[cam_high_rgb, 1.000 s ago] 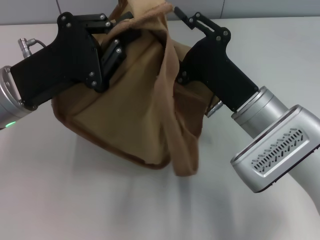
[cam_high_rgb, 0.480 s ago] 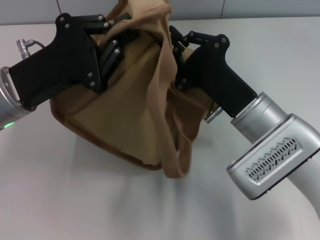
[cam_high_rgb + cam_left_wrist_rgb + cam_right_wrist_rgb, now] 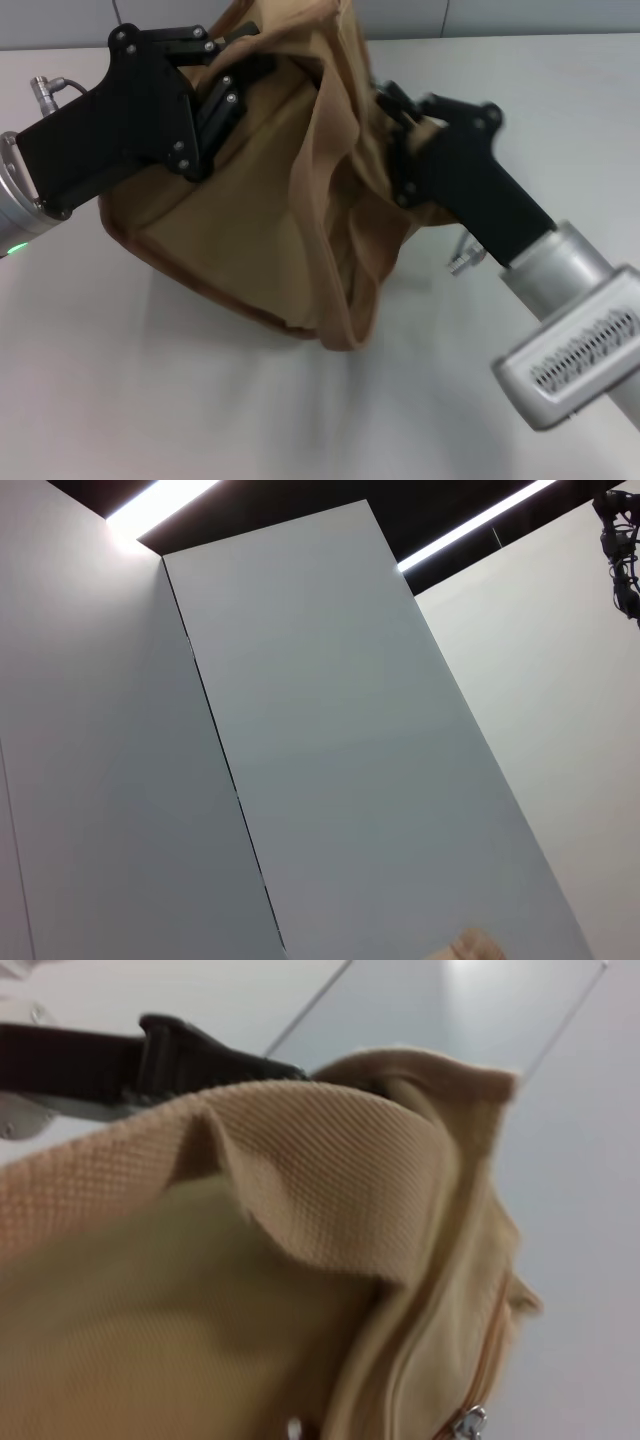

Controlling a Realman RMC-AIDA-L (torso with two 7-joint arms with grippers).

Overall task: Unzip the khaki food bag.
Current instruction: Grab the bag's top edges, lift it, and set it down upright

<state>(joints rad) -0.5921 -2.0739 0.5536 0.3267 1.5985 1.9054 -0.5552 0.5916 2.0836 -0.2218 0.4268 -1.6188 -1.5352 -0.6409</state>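
The khaki food bag (image 3: 230,220) lies tilted on the white table (image 3: 150,400) in the head view, with a webbing handle (image 3: 335,260) draped down its front. My left gripper (image 3: 238,72) is at the bag's upper left corner, shut on the top edge of the fabric. My right gripper (image 3: 388,100) presses against the bag's upper right side, partly buried in a fold. The right wrist view shows the bag (image 3: 250,1260) close up, with a zipper line and a silver pull (image 3: 468,1422) at the picture's edge. A tan scrap of the bag (image 3: 470,946) shows in the left wrist view.
The table's far edge meets a grey wall (image 3: 520,15) just behind the bag. The left wrist view shows mostly wall panels (image 3: 330,760) and ceiling light strips. The right forearm (image 3: 570,330) crosses the table at the right.
My right gripper has moved right and down along the bag's top, away from the left gripper. The draped handle and fold have shifted with it. The left gripper has held still.
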